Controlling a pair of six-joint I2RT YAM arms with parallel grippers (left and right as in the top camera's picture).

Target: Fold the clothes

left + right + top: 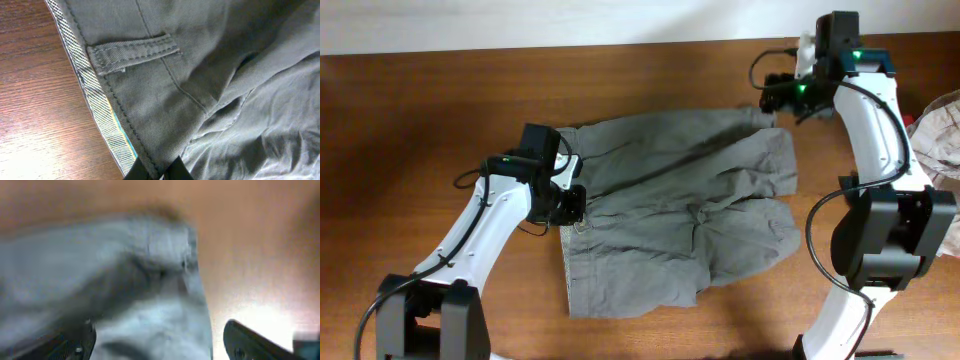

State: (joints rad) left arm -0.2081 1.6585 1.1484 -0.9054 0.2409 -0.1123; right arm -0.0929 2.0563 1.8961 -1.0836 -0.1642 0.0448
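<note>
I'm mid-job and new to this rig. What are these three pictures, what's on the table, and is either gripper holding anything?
Two robot arms work at a wooden table. One picture looks down from above; the other two come from cameras on each wrist. Grey-olive shorts lie spread out, with other clothes at the right edge. The left gripper is shut on the shorts' waistband. The right gripper is open over the far corner, holding nothing; its picture is blurred.

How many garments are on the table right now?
2 visible: the grey-olive shorts spread out mid-table, and a pale crumpled garment at the right edge, cut off by the frame. More may lie out of view there.
</note>
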